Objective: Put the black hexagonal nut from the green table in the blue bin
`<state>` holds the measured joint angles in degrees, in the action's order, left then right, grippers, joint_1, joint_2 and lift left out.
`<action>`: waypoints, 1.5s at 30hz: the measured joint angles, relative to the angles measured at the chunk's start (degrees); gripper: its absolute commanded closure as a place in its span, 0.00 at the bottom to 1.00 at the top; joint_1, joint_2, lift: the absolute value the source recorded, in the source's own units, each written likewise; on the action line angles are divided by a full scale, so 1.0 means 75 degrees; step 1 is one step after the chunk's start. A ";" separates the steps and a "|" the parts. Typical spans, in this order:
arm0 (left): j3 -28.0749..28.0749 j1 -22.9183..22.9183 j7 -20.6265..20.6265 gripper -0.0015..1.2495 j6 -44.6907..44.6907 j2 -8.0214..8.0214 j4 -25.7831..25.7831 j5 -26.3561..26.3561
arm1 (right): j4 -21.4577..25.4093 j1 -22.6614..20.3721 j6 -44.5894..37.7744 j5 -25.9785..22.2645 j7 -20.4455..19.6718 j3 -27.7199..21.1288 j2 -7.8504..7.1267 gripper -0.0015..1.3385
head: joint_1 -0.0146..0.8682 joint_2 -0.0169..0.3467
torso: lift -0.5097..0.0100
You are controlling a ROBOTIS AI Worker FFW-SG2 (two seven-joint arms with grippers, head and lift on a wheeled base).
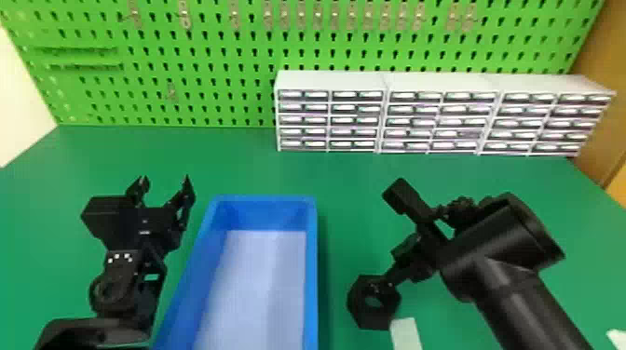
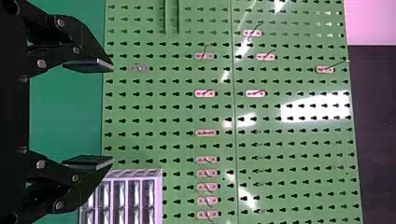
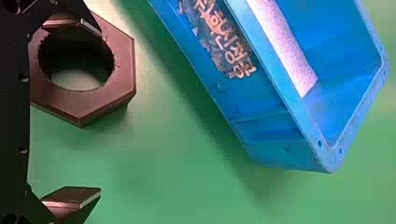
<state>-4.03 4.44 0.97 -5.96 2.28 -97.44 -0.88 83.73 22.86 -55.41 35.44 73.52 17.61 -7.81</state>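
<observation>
The black hexagonal nut [image 1: 365,318] is at the green table [image 1: 349,177], to the right of the blue bin [image 1: 311,279] and apart from it, beside a pale block [image 1: 406,334]. The right gripper [image 1: 389,232] is wide open; one finger overlaps the nut at its hole, the other is well apart from it. Whether that finger touches the nut, I cannot tell. The bin has a pale floor. Left of it is the left gripper [image 1: 165,178], fingers spread, gripping nothing. Drawer cabinets [image 1: 440,83] line the back.

Green table [image 1: 233,167], blue bin [image 1: 311,270], white drawer units [image 1: 438,116]
</observation>
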 measured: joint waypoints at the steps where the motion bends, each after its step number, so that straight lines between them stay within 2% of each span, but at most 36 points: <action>1: 0.0003 -0.0002 0.0000 0.43 -0.0005 0.0000 0.0004 0.0000 | -0.0052 0.0017 0.0018 -0.0018 -0.0037 0.0009 0.0009 0.10 | 0.76 0.20 | 0.80; 38: -0.0002 -0.0106 0.0000 0.43 -0.0213 0.0000 0.0125 -0.0002 | -0.1255 0.0172 0.0368 -0.0485 -0.0544 0.0271 -0.0177 0.11 | 0.76 0.20 | 0.80; 41: -0.0008 -0.0099 0.0000 0.43 -0.0221 0.0000 0.0125 -0.0006 | -0.1273 0.0158 0.0368 -0.0512 -0.0562 0.0270 -0.0178 0.21 | 0.76 0.20 | 0.80; 45: -0.0011 -0.0098 0.0000 0.43 -0.0225 0.0000 0.0125 -0.0006 | -0.1303 0.0153 0.0364 -0.0560 -0.0575 0.0251 -0.0183 0.50 | 0.76 0.20 | 0.80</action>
<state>-4.12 3.70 0.97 -7.65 2.28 -96.50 -0.92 73.96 24.01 -52.68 31.24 69.21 19.49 -9.18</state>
